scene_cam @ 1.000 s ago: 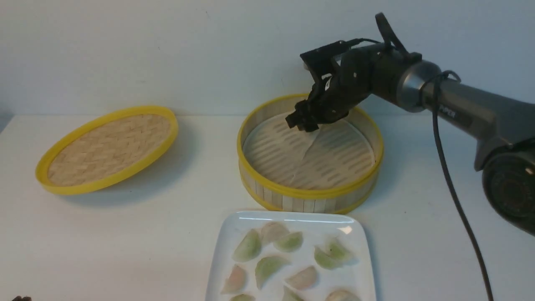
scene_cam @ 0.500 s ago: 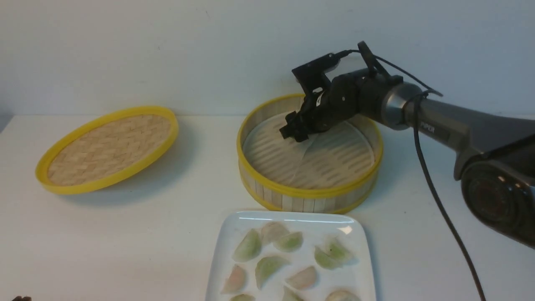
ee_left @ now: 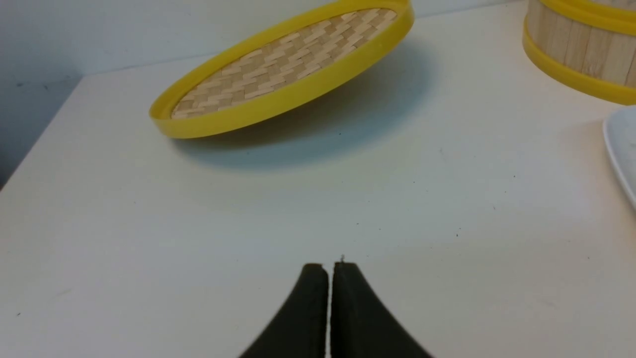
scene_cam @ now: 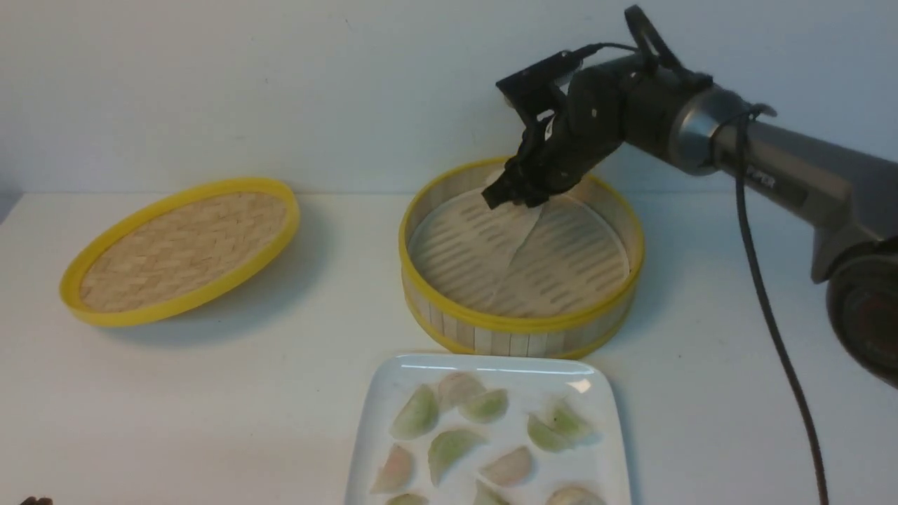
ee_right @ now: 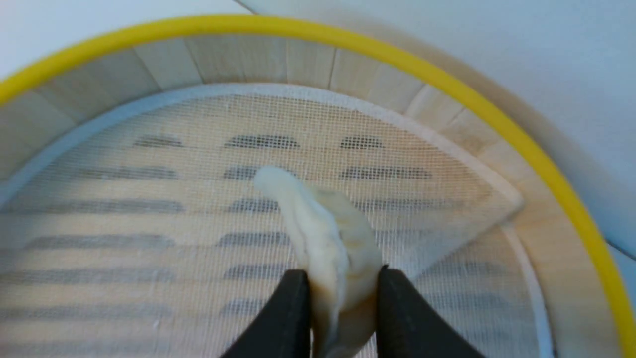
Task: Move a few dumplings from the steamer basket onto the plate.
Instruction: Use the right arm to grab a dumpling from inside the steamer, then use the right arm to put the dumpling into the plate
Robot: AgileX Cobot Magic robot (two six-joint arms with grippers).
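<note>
The steamer basket (scene_cam: 520, 322) stands in the middle of the table, its pale folded liner (scene_cam: 554, 259) bare. My right gripper (scene_cam: 506, 198) hangs over the basket's far left part, shut on a cream-white dumpling (ee_right: 328, 238) held above the liner (ee_right: 149, 223); the dumpling is hidden in the front view. The white plate (scene_cam: 375, 421) lies in front of the basket and holds several green and pinkish dumplings (scene_cam: 449, 445). My left gripper (ee_left: 329, 268) is shut and empty, low over bare table, out of the front view.
The shallow woven yellow-rimmed lid (scene_cam: 184, 247) lies tilted at the left; it also shows in the left wrist view (ee_left: 283, 64). The right arm's cable (scene_cam: 772, 308) hangs down at the right. A pale wall stands right behind the table.
My right gripper dipped down to the basket's liner, shut on the dumpling, and has now risen up and a little right with it. The left gripper has not moved.
</note>
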